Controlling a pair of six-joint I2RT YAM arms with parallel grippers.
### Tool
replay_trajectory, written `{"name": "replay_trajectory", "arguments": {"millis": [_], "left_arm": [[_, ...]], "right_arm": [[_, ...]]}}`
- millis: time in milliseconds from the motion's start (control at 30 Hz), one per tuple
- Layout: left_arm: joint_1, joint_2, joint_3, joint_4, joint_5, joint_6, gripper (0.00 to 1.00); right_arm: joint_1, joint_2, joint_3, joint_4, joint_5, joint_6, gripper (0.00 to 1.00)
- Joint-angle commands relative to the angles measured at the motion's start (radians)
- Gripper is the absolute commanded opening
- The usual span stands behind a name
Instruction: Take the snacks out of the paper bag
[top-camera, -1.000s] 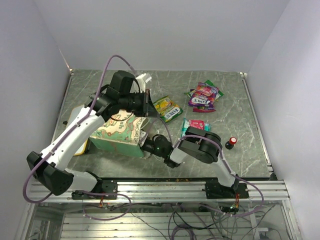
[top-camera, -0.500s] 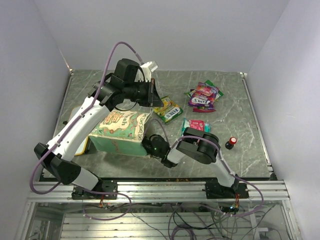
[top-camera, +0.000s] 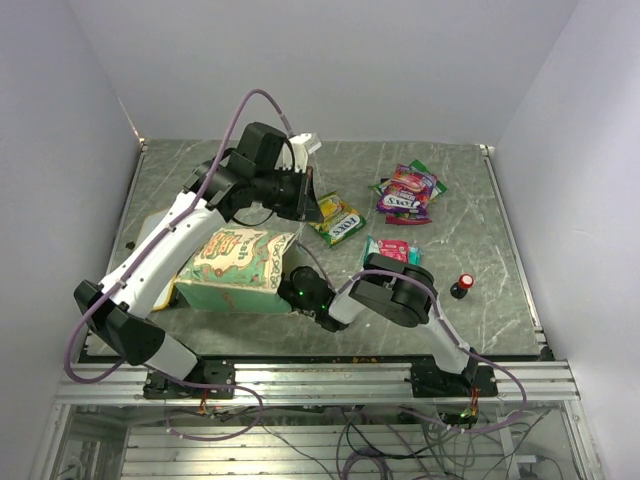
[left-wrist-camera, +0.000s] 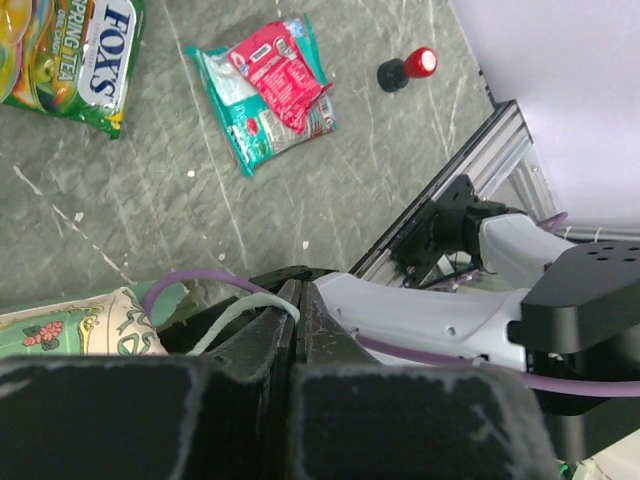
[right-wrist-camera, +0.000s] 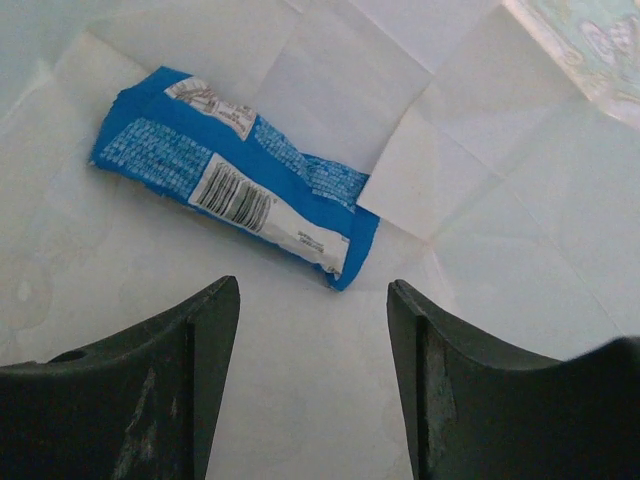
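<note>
Top external: high behind the arm bases, facing down and forward, whole surface in frame. Left wrist: raised, facing down past the left tool; shares the teal-red packet and red-topped button with the overhead. Right wrist: close, inside the paper bag, right tool framing a blue packet.

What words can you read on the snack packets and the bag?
"FOX'S": on the yellow-green packet.
"SPRING TEA": on the same packet.
"FOX'S": on the pink-purple packet.
Teal-red packet, blue packet and paper bag: print too small or blurred to read.
</note>
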Motion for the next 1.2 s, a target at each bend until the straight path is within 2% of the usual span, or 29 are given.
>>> {"name": "replay_trajectory", "arguments": {"millis": [0,200,433,533,900,1100,1167], "left_arm": [[-0.009,-0.024,-0.033,0.06,-0.004,0.032,0.07],[-0.01,-0.046,-0.114,0.08,0.016,0.021,0.07],[-0.012,-0.086,-0.207,0.126,0.05,-0.033,0.07],[-0.014,-0.1,-0.243,0.154,0.068,-0.074,0.07],[-0.029,-0.131,-0.317,0.214,0.094,-0.162,0.07],[-0.032,-0.138,-0.319,0.215,0.086,-0.174,0.07],[-0.032,-0.144,-0.326,0.225,0.086,-0.186,0.07]], "right_arm": [[0.005,-0.043,0.027,-0.199,-0.182,-0.178,0.6],[-0.01,-0.077,0.103,-0.482,-0.4,-0.301,0.61],[-0.011,-0.03,0.239,-0.737,-0.445,-0.426,0.62],[-0.011,-0.014,0.249,-0.685,-0.454,-0.403,0.61],[-0.01,0.078,0.455,-0.877,-0.464,-0.465,0.46],[-0.019,0.052,0.385,-0.72,-0.337,-0.362,0.33],[-0.028,0.04,0.359,-0.648,-0.277,-0.321,0.23]]}}
